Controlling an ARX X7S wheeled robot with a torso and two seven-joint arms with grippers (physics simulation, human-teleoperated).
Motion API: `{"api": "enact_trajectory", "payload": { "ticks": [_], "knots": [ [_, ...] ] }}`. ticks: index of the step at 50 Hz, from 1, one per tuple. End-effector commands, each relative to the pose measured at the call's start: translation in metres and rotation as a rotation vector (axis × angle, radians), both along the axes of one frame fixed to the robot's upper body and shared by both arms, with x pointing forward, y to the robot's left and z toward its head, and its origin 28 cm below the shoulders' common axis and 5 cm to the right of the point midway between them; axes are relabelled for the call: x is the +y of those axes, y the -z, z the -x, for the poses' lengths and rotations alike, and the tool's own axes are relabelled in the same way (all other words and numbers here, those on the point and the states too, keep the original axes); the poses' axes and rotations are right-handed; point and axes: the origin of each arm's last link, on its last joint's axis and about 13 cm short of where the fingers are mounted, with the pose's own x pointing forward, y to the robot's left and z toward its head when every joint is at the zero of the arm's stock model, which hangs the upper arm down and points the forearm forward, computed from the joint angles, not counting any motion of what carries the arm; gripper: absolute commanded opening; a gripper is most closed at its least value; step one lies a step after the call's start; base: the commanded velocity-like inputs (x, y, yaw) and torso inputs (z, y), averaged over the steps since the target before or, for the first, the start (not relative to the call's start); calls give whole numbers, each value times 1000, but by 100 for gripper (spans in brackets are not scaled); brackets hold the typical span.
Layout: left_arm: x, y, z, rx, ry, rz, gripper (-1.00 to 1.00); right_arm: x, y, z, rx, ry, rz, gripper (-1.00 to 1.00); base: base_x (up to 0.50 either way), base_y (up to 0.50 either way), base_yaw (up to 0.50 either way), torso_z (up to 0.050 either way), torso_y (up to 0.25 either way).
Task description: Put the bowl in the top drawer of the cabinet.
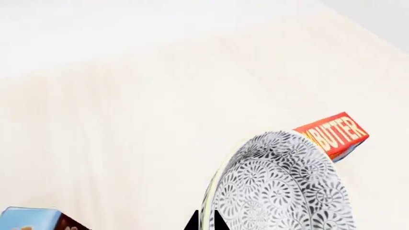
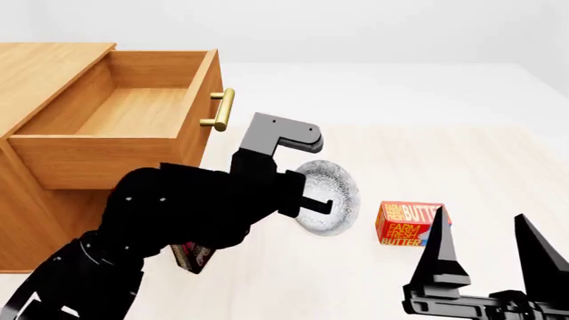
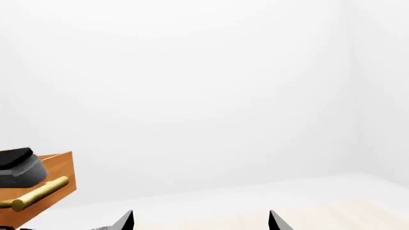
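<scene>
The speckled white bowl (image 2: 331, 197) (image 1: 281, 187) hangs tilted on its side above the floor, its rim pinched between the fingers of my left gripper (image 1: 204, 221) (image 2: 313, 200), which is shut on it. The top drawer (image 2: 116, 110) of the wooden cabinet (image 2: 36, 200) stands pulled open and empty, up and to the left of the bowl, with its brass handle (image 2: 222, 110) (image 3: 35, 194) facing the bowl. My right gripper (image 2: 484, 257) (image 3: 201, 221) is open at the lower right of the head view, holding nothing.
A red butter box (image 2: 409, 223) (image 1: 335, 134) lies on the pale floor just right of the bowl. Another box, blue and brown (image 1: 35, 220), lies beneath my left arm, seen dark (image 2: 191, 257) in the head view.
</scene>
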Motion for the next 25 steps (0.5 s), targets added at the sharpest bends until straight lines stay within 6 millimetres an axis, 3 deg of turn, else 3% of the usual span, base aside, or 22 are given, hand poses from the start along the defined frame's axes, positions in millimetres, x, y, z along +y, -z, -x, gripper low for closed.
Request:
{"api": "enact_trajectory", "payload": {
  "ticks": [1, 10, 25],
  "knots": [
    [-4, -40, 20, -97, 32, 31, -100, 0, -3, 3, -9, -9, 0, 100, 0, 0, 0, 0, 0],
    [-6, -52, 25, -124, 36, 42, -100, 1, -1, 2, -7, -14, -3, 100, 0, 0, 0, 0, 1],
    [9, -115, 36, -279, -34, 60, -100, 1, 0, 3, -6, -17, -2, 100, 0, 0, 0, 0, 0]
  ]
}}
